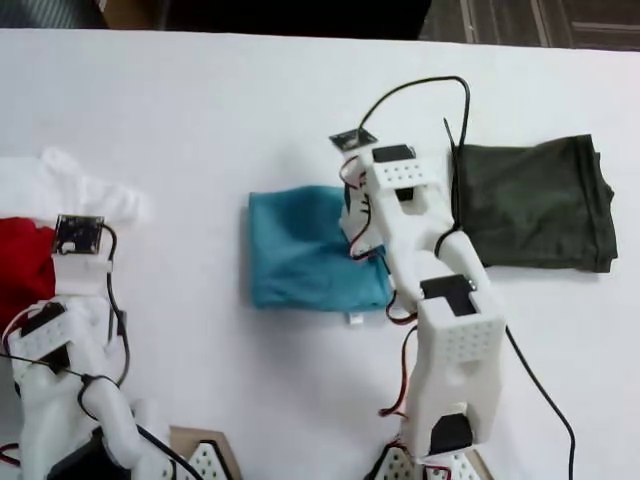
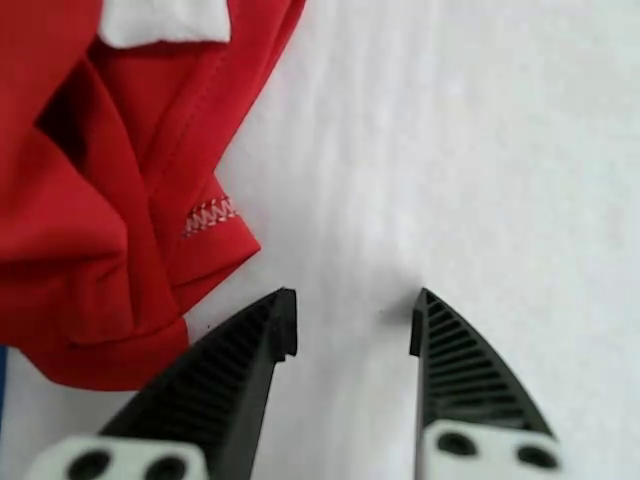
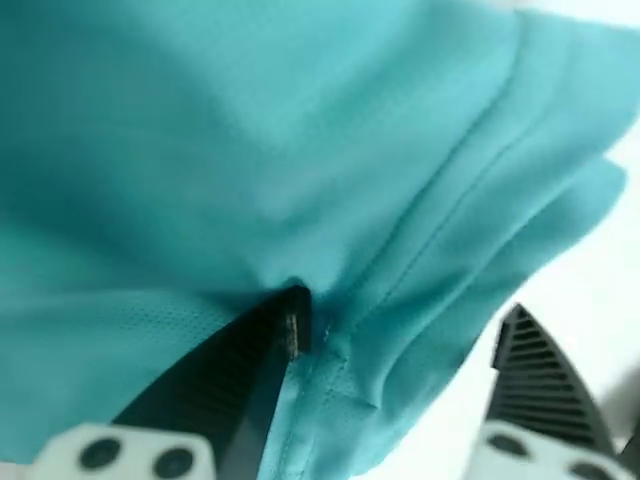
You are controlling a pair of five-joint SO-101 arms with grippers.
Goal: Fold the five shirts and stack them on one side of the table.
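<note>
A: Where is the right gripper (image 3: 405, 325) sitting?

B: At the right-hand edge of the folded teal knit shirt (image 1: 315, 250), in the centre of the high view. Its jaws are spread wide and sit astride the layered hem. One finger lies on the cloth and the other stands off past the edge. Nothing is pinched yet. I'd judge it is set there to take all the layers together.

A: And the left gripper (image 2: 352, 305)?

B: It is partly open and empty, over the bare white table (image 1: 200, 100). It sits just beside the stitched hem of the crumpled red shirt (image 1: 22, 265) at the left edge. A rumpled white shirt (image 1: 80, 185) lies against the red one, above it.

A: Is there room to move?

B: A folded dark green shirt (image 1: 535, 205) lies at the right, near the teal but apart from it, with the right arm between them. That is probably the start of the stack, so the teal has only a short carry rightward. The broad upper strip of table is open. The red shirt runs off the left edge, so its full extent can't be told.
</note>
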